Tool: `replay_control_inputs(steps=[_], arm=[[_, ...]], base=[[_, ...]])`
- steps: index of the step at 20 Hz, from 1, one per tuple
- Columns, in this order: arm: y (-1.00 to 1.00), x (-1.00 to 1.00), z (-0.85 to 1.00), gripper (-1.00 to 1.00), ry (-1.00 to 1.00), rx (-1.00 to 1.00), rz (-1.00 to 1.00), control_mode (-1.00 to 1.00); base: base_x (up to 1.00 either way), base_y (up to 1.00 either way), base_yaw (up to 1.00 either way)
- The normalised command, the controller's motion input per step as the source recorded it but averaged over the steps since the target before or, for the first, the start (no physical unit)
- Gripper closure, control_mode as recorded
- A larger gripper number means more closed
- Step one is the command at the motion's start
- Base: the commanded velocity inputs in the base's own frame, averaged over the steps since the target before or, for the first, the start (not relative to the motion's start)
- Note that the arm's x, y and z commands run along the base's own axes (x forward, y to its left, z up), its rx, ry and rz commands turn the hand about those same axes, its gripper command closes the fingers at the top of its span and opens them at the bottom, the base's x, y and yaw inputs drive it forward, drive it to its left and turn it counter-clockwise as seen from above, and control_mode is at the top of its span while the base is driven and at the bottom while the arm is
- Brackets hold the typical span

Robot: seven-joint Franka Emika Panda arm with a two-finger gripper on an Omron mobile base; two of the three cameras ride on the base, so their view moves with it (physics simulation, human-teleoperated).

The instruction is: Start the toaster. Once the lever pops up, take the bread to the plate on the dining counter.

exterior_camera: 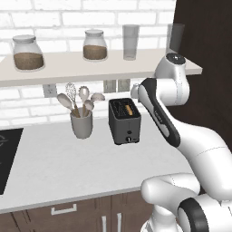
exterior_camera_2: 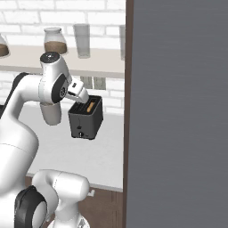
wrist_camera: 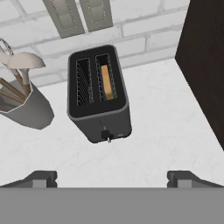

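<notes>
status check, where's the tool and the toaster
Tool open, empty, above the toaster. Bread sits in one slot; lever already pressed. Utensil crock beside toaster, clear of the path.

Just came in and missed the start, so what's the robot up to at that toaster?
The white arm has its pincer open above the dark grey toaster on the light grey worktop, holding nothing. A slice of bread sits down in one slot; the other slot is empty. A utensil holder stands beside the toaster. Nothing is being touched at this moment.
</notes>
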Motion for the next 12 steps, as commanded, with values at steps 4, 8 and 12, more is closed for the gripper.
replay_control_inputs(steps=[4, 8, 12], arm=[[0.0, 0.0, 0.0, -1.0, 0.0, 0.0, 0.0, -1.0], [0.0, 0.0, 0.0, -1.0, 0.0, 0.0, 0.0, -1.0], [0.0, 0.0, 0.0, -1.0, 0.0, 0.0, 0.0, -1.0]], base=[[0.0, 0.0, 0.0], [0.0, 0.0, 0.0], [0.0, 0.0, 0.0]])
